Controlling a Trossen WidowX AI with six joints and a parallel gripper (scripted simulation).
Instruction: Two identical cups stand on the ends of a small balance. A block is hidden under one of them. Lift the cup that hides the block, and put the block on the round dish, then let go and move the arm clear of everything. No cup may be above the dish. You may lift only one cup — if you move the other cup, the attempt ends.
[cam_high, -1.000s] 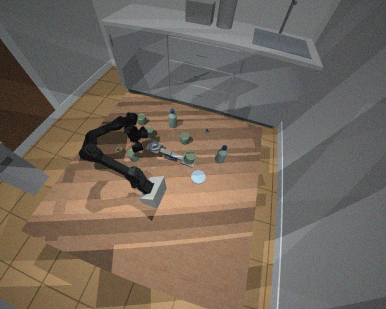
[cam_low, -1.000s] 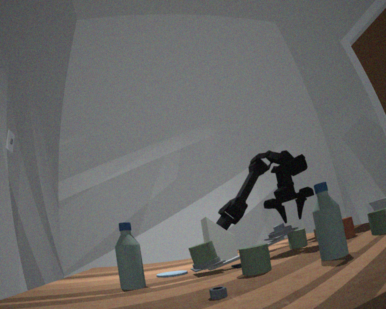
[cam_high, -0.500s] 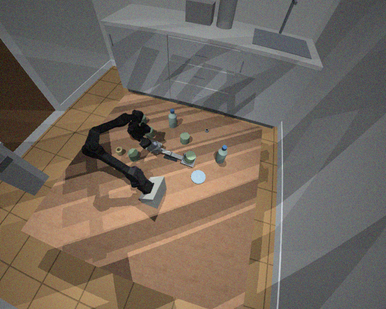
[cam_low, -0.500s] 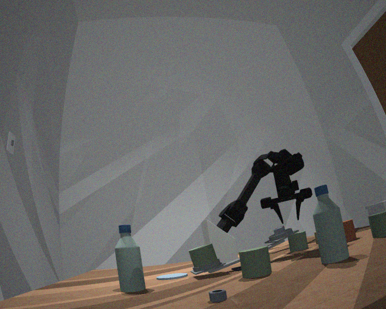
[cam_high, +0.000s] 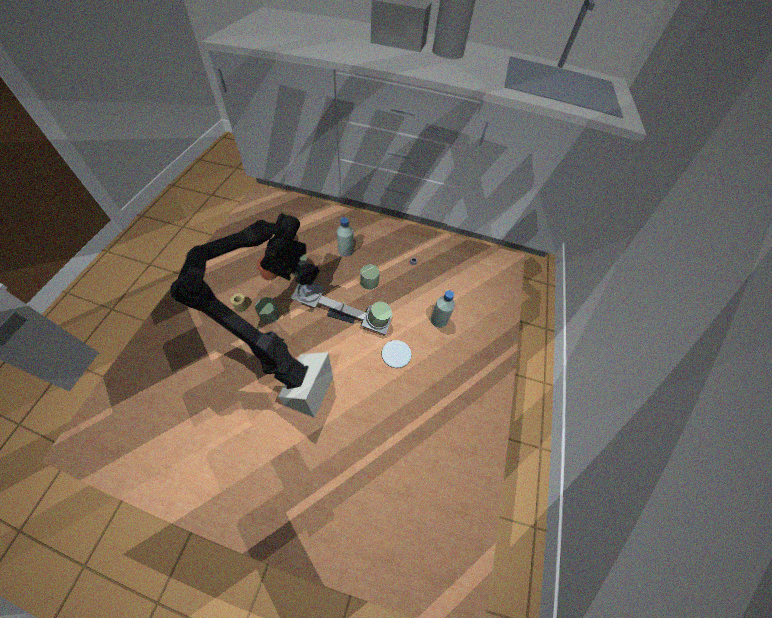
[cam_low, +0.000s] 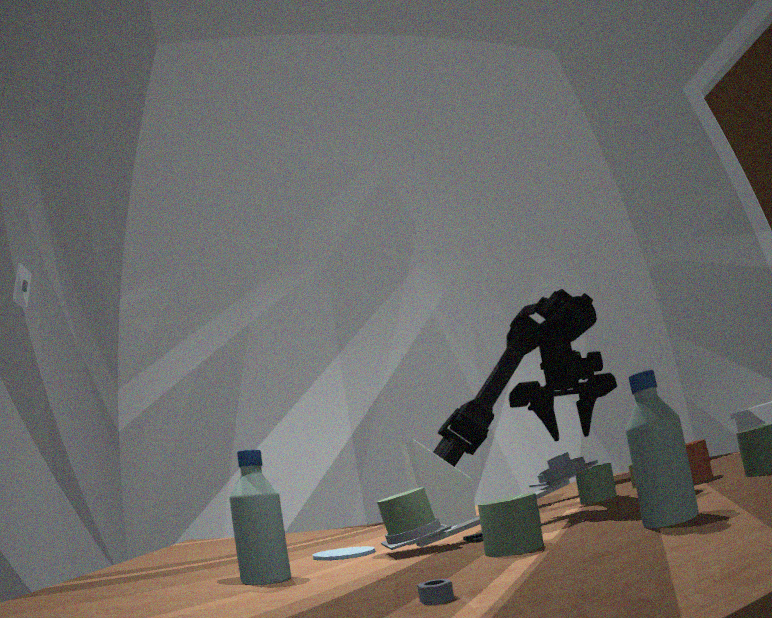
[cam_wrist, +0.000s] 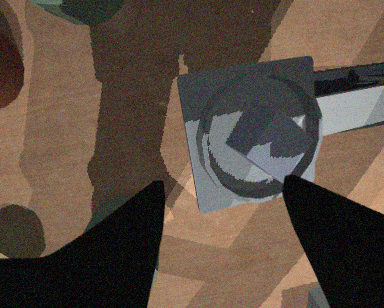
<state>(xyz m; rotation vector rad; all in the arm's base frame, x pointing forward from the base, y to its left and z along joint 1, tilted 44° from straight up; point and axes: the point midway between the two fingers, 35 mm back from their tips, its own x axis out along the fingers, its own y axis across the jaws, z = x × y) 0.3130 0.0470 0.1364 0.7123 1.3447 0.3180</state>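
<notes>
My gripper (cam_low: 571, 437) (cam_wrist: 224, 187) is open and empty, pointing down above the balance's raised end. That end plate (cam_wrist: 194, 165) has no cup on it. A blue-grey block (cam_wrist: 277, 161) (cam_low: 558, 465) sits uncovered inside its round rim, ahead of the fingertips in the wrist view and slightly towards the right one. The other end is tilted down and carries an upright green cup (cam_high: 379, 313) (cam_low: 405, 510). The balance beam (cam_high: 339, 307) (cam_wrist: 350, 111) joins both ends. The pale blue round dish (cam_high: 395, 354) (cam_low: 343, 552) lies near the cup end with nothing on it.
Other green cylinders (cam_high: 369, 276) (cam_high: 265, 309) (cam_low: 511, 525) stand around the balance. Two blue-capped bottles (cam_high: 345, 240) (cam_high: 442, 311) stand farther out. A red object (cam_low: 699, 461), a yellowish ring (cam_high: 238, 300) and a small dark ring (cam_high: 414, 260) (cam_low: 435, 592) also lie about.
</notes>
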